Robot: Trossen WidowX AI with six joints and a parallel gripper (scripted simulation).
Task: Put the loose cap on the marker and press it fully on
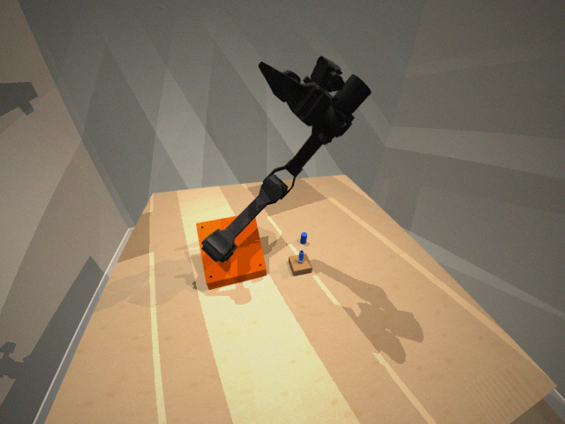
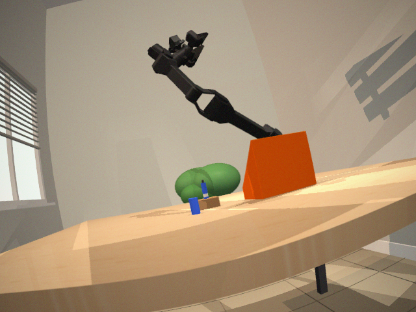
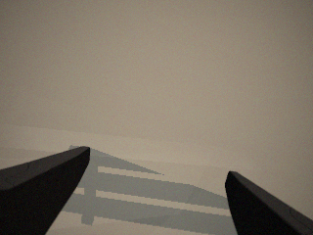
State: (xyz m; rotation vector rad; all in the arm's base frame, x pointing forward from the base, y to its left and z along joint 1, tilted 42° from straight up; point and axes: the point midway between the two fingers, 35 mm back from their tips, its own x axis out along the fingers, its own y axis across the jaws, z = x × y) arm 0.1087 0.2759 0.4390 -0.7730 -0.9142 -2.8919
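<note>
Cap (image 1: 304,238) stands upright and loose on the table (image 1: 410,319), a small blue cylinder just beside the block (image 1: 300,265) and apart from it; in the exterior view the cap (image 2: 194,205) sits nearest that camera, in front of the block (image 2: 208,203). Marker (image 1: 300,256) stands upright in the block, blue-bodied with a dark bare tip on top; the exterior view shows a pale band on the marker (image 2: 204,190) below the tip. Nothing covers the tip. The block is a small tan piece resting on the light wooden table (image 2: 234,234), near the orange base (image 1: 232,253) that carries the arm (image 1: 255,209). From that base (image 2: 279,164) the black arm (image 2: 218,107) rises at a slant, high above the table and well apart from cap and marker. The gripper (image 1: 269,72) sits at the top of the arm, pointing away from the table toward a wall; from the exterior, the gripper (image 2: 201,41) points up and sideways. In the wrist view the gripper (image 3: 157,168) shows both dark fingers spread wide with only bare wall and a grey shadow between them, so they are released and grasp nothing. A green rounded shape (image 2: 208,181) lies behind the block in the exterior view, and a window (image 2: 16,141) is at that view's left edge
</note>
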